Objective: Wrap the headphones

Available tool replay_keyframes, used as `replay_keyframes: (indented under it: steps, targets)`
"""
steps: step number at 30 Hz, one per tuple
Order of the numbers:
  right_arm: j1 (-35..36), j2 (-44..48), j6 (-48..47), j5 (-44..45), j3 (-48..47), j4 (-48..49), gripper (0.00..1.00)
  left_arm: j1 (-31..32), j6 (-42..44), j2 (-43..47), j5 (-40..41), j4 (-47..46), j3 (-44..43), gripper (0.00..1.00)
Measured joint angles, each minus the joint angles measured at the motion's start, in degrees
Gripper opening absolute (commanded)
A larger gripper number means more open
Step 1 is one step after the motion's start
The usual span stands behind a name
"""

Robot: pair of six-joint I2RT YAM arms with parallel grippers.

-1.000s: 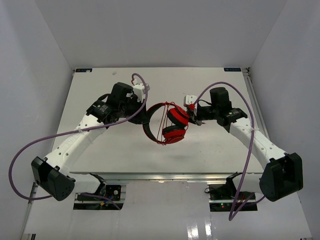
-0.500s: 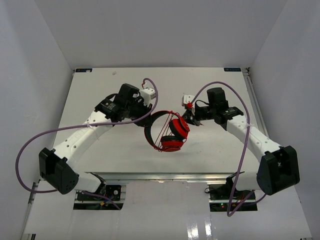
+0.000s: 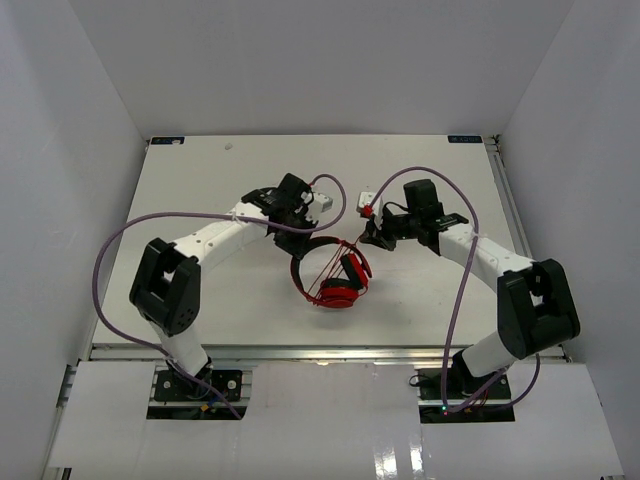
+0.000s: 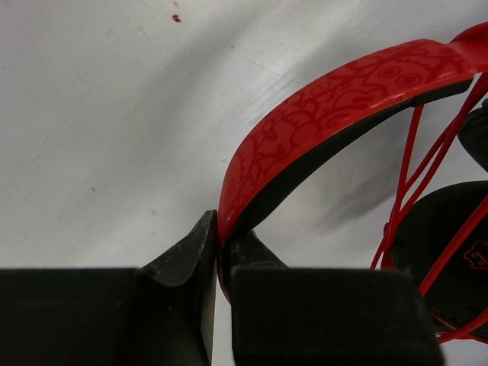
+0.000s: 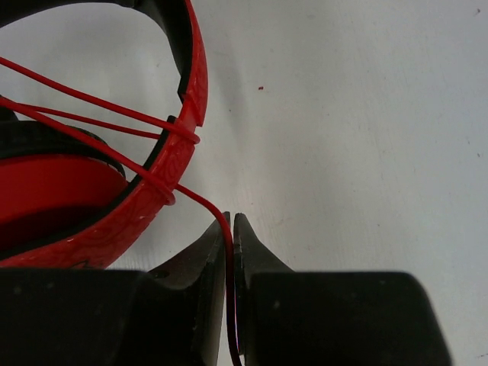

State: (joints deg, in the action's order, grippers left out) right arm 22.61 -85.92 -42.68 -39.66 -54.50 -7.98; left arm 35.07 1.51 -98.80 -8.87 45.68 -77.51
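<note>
Left tool is clamping the headband, right tool is pinching the red cable. Arms are moving down, lowering the headphones over mid-table; wrap is progressing.

Seen from the left wrist, the headband of the headphones vanishes between the jaws of the left gripper. The picture's right edge crops the ear pad. From the right wrist, the red cable drops out of sight between the jaws of the right gripper, and the ear cup is cut off at left. From above, the cable's plug is too small to pick out.
</note>
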Motion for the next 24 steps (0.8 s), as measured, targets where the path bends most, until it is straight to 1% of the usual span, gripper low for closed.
replay_keyframes:
  steps: [4,9,13,14,15,17,19,23,24]
  targets:
    - [-0.15,-3.81,0.09,1.81,-0.20,2.95,0.11,0.00,0.61,-6.08,4.01,-0.77,-4.69,0.00]
    - [-0.15,-9.63,0.82,4.42,-2.94,5.90,0.14,-0.01,0.31,-11.58,10.12,-1.78,-9.12,0.00]
    - [-0.15,-12.46,2.52,6.08,-3.87,8.46,0.18,-0.15,-0.13,-14.44,11.51,-2.61,-10.11,0.00]
    - [-0.15,-12.86,3.02,6.40,-3.95,8.69,0.20,-0.17,-0.30,-14.93,11.55,-2.59,-10.15,0.03]
    - [-0.15,-13.21,3.42,6.73,-4.05,9.00,0.20,-0.17,-0.70,-15.18,11.57,-2.63,-10.21,0.03]
    - [-0.15,-13.81,4.03,7.55,-4.41,9.40,0.26,-0.17,-1.36,-15.35,11.65,-2.64,-10.26,0.12]
    - [-0.15,-14.03,4.70,8.51,-4.77,9.58,0.30,-0.17,-1.78,-15.35,11.71,-2.64,-10.31,0.28]
    - [-0.22,-14.04,5.92,10.40,-5.79,9.94,0.34,-0.17,-2.51,-15.34,11.84,-2.82,-10.33,0.51]
    - [-0.33,-14.04,6.38,10.95,-6.03,9.98,0.36,-0.17,-2.61,-15.33,11.89,-2.84,-10.33,0.56]
